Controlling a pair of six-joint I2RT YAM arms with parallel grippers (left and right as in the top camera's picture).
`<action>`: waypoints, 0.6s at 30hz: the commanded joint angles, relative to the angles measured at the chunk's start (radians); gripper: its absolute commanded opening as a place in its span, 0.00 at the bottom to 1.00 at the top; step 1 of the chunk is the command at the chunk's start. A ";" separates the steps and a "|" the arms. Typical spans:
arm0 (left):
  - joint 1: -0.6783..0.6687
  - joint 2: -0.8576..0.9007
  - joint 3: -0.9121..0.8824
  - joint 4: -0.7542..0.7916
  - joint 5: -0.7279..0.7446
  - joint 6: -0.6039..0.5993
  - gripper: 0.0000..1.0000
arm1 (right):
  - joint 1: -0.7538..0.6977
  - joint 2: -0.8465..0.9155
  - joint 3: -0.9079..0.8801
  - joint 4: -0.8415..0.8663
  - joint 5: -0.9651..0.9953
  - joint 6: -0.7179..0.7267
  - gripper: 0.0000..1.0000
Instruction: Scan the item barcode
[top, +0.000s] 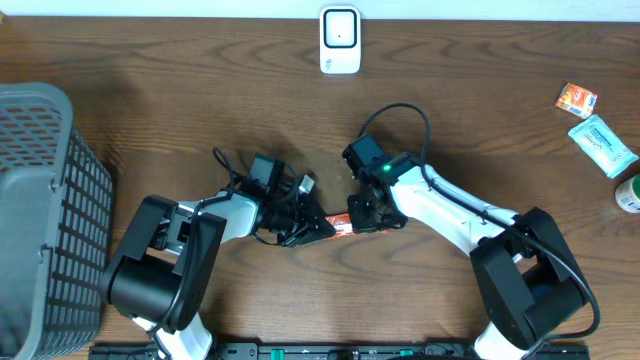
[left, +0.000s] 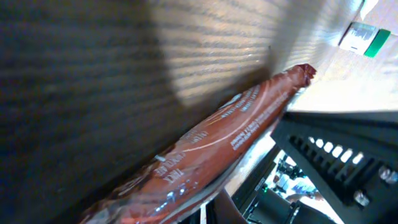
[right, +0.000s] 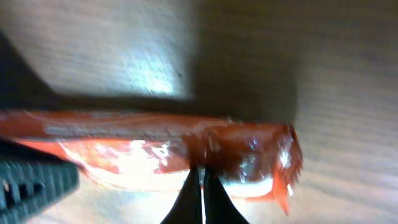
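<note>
Pinching glossy red crinkly tubular packet: left fingers, right fingers both clamped on it.

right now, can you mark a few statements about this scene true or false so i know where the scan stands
1. The red packet is gripped between the left pincer and the right pincer. True.
2. The right pincer is wide open. False: it is shut on the packet's end.
3. The white scanner stands well apart from the red packet, beyond both arms. True.
4. The grey basket is on the robot's right. False: it is on its left.
5. No other packets are in view. False: an orange packet and a teal packet lie far to the right.
</note>
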 joint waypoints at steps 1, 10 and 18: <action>0.017 0.029 -0.052 -0.019 -0.185 -0.026 0.08 | -0.018 -0.042 0.058 -0.085 0.004 -0.021 0.01; 0.030 0.029 -0.064 -0.023 -0.194 -0.026 0.07 | -0.097 -0.097 0.102 -0.113 -0.164 -0.171 0.82; 0.030 0.028 -0.063 -0.022 -0.195 0.006 0.07 | -0.277 -0.045 0.102 -0.067 -0.387 -0.316 0.94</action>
